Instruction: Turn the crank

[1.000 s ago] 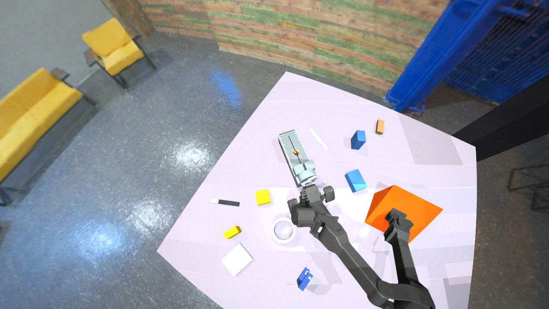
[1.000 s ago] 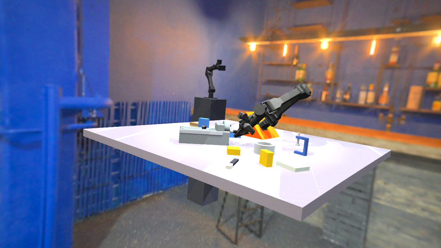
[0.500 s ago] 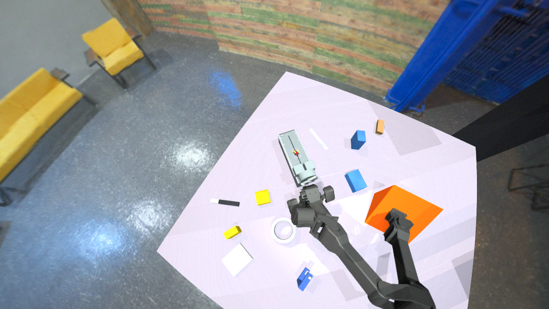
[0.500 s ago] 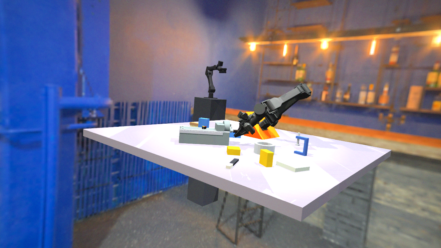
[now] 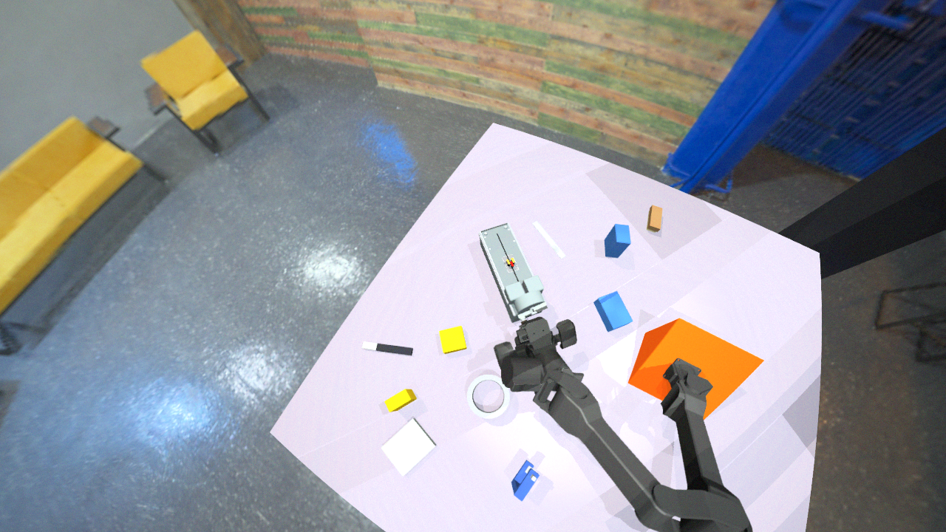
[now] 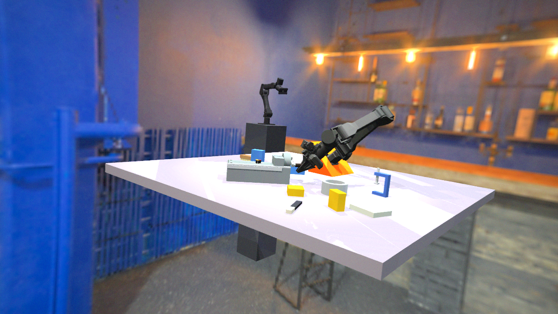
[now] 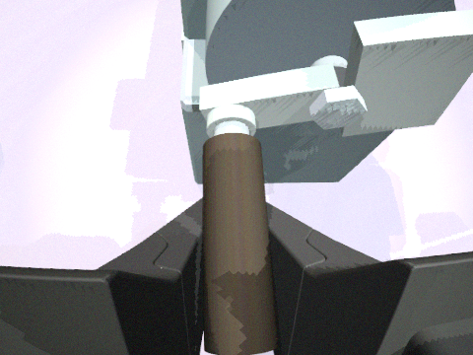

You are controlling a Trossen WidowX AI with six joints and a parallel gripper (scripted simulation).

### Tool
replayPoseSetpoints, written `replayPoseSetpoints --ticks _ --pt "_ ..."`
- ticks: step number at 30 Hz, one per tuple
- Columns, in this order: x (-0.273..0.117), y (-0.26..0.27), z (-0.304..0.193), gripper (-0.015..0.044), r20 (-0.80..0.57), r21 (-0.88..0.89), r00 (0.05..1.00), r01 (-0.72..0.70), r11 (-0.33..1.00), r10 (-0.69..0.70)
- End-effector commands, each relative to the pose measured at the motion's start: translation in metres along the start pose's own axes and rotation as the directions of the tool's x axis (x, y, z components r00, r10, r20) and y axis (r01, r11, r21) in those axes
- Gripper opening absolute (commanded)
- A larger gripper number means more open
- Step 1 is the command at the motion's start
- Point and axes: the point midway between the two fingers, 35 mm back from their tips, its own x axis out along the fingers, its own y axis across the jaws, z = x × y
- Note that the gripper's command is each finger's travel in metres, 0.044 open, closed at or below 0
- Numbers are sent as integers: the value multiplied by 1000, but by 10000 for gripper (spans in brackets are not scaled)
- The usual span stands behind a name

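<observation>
The grey slide machine [image 5: 492,250] [image 6: 253,175] stands on the table. Its red pointer [image 5: 511,264] is close beside the tiny brass marks on the top face; the view is too small to tell whether they are exactly level. The light crank arm [image 7: 271,94] slopes across the round end housing in the wrist view. The brown crank handle [image 7: 236,182] sticks out toward the camera. My gripper [image 5: 525,320] [image 6: 299,168] [image 7: 229,208] is shut on this handle, one finger on each side. In the top view the gripper covers the handle.
A white ring [image 5: 470,397] [image 6: 343,190] and a yellow block [image 5: 453,340] [image 6: 295,190] are near the arm. A blue block [image 5: 613,311] and an orange wedge [image 5: 724,360] are on its other side. A blue clamp [image 5: 523,482] [image 6: 386,185] stands farther off.
</observation>
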Motion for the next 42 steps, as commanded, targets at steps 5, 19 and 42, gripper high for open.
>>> replayPoseSetpoints --ticks 5,19,42 --pt "-8 2 7 0 15 2 1000 -11 1000 11" --pt "-14 0 13 0 15 1 1000 -11 1000 11" --pt "-23 -12 23 0 16 1 1000 -9 1000 9"
